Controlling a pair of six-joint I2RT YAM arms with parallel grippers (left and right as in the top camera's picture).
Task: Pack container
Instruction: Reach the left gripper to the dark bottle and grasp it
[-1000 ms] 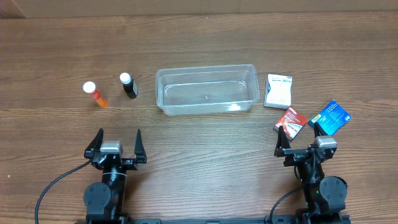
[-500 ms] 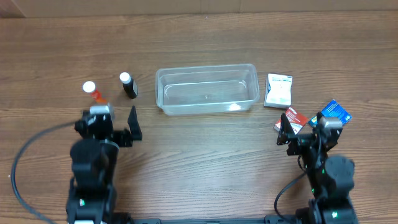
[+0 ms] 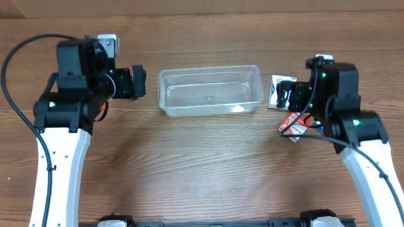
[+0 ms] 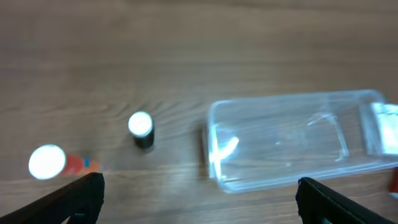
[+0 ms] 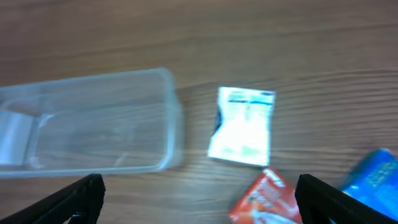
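The clear empty container point(image 3: 163, 94) sits mid-table; it also shows in the left wrist view point(image 4: 212, 152) and the right wrist view point(image 5: 171, 118). My left gripper point(image 3: 137, 82) is open and empty, hovering left of the container, above a black bottle with a white cap point(image 4: 141, 129) and an orange bottle with a white cap point(image 4: 50, 163). My right gripper point(image 3: 285, 94) is open and empty, hovering right of the container, above a white packet point(image 5: 241, 127), a red packet point(image 5: 264, 199) and a blue packet point(image 5: 376, 180).
The table is brown wood. In the overhead view the red packet point(image 3: 295, 124) shows below the right arm, and the white packet point(image 3: 276, 84) peeks out beside it. Both arms' cables trail toward the front edge.
Both arms have risen from the front edge and moved toward the back. The left gripper now hangs over the bottles, the right over the packets. No object has moved.
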